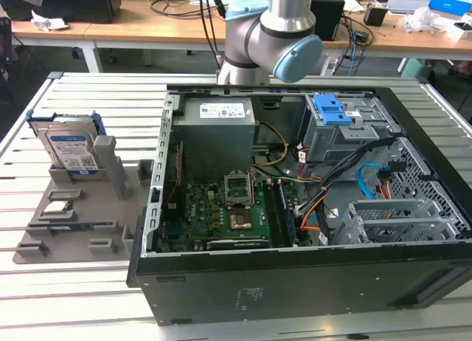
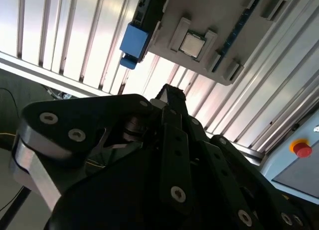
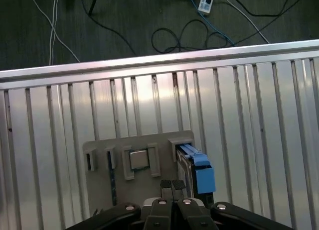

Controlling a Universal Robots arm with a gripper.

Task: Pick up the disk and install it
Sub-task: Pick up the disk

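The book-sized silver hard drive, framed by a bright blue plastic carrier, is seen standing on edge in a slot of the flat grey holder plate. The plate lies on the ribbed metal desk at the exterior view's left, beside the open black computer case. In the first wrist view the drive is shown edge-on, so its label is hidden. The black gripper is seen above the plate, well clear of the drive — its fingers are pressed together and nothing is gripped. The grey robot arm is cut off at the exterior view's upper edge.
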